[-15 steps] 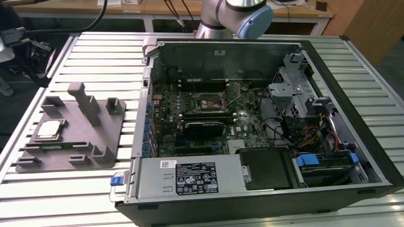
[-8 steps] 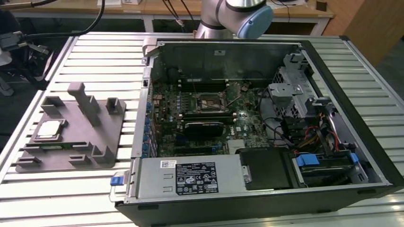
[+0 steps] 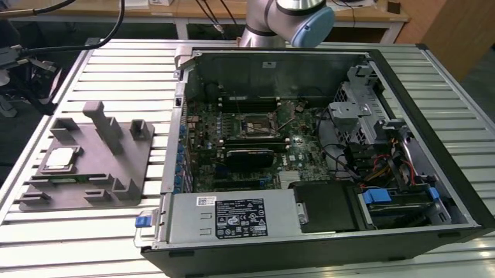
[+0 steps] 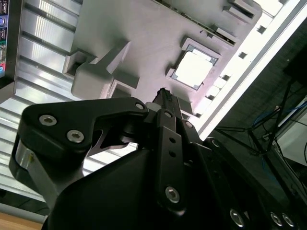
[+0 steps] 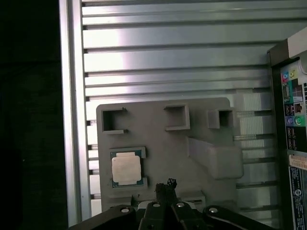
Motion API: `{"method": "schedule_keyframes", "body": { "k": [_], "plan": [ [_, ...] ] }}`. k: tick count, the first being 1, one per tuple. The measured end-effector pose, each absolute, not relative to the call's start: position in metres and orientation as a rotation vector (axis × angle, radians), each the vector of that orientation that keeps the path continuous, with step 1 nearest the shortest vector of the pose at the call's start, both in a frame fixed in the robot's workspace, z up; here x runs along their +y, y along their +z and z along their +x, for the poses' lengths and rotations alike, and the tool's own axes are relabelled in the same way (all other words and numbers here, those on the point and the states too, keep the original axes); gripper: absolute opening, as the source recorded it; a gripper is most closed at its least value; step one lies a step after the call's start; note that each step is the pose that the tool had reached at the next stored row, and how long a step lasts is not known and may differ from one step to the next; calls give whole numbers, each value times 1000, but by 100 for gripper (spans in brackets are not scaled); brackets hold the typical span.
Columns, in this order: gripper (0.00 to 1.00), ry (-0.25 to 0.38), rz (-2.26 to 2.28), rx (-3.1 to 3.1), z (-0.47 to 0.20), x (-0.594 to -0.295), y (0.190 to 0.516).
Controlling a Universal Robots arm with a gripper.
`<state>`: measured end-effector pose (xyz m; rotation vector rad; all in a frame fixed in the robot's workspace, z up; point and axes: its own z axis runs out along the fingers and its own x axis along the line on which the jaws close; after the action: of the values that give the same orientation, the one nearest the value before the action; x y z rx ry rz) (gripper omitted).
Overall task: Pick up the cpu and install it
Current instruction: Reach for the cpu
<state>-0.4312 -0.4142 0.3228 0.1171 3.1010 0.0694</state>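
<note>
The cpu point(image 3: 60, 159), a flat square chip with a shiny silver top, lies in a recess of the grey tray point(image 3: 116, 174) at the exterior view's left. In both wrist views the cpu point(image 5: 126, 170) point(image 4: 193, 70) is seen from well above. My gripper point(image 5: 165, 184) point(image 4: 164, 95) hangs high over the tray, a little to one side of the chip. Its black fingertips are together, shut with nothing between them. The silvery socket frame point(image 3: 255, 124) sits in the middle of the motherboard inside the open computer case.
The open computer case point(image 3: 456, 191) fills the exterior view's right on a ribbed metal table point(image 3: 77, 237). The grey tray carries upright posts point(image 3: 104, 124). My arm point(image 3: 286, 17) rises behind the case. The table's edge point(image 5: 72, 120) runs close beside the tray.
</note>
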Motion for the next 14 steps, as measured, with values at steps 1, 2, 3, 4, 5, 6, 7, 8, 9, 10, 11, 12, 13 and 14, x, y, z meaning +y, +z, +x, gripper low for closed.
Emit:
{"method": "schedule_keyframes", "body": {
  "k": [1, 2, 3, 4, 5, 6, 7, 8, 9, 10, 11, 12, 13, 14],
  "plan": [
    [11, 69, 117, 3101, -432, -415, 322],
    [11, 69, 117, 3101, -432, -416, 322],
    [11, 69, 117, 3101, -433, -416, 321],
    [11, 69, 117, 3101, -434, -417, 320],
    [11, 69, 117, 3101, -434, -417, 320],
    [11, 69, 117, 3101, -435, -417, 319],
    [11, 69, 117, 3101, -435, -417, 318],
    [11, 70, 117, 3101, -436, -418, 317],
    [11, 69, 117, 3101, -437, -418, 316],
    [11, 69, 117, 3101, -438, -418, 316],
    [11, 69, 117, 3101, -438, -418, 315],
    [11, 69, 117, 3101, -439, -418, 314],
    [11, 69, 117, 3101, -440, -418, 313],
    [11, 69, 117, 3101, -441, -418, 313]
  ]
}}
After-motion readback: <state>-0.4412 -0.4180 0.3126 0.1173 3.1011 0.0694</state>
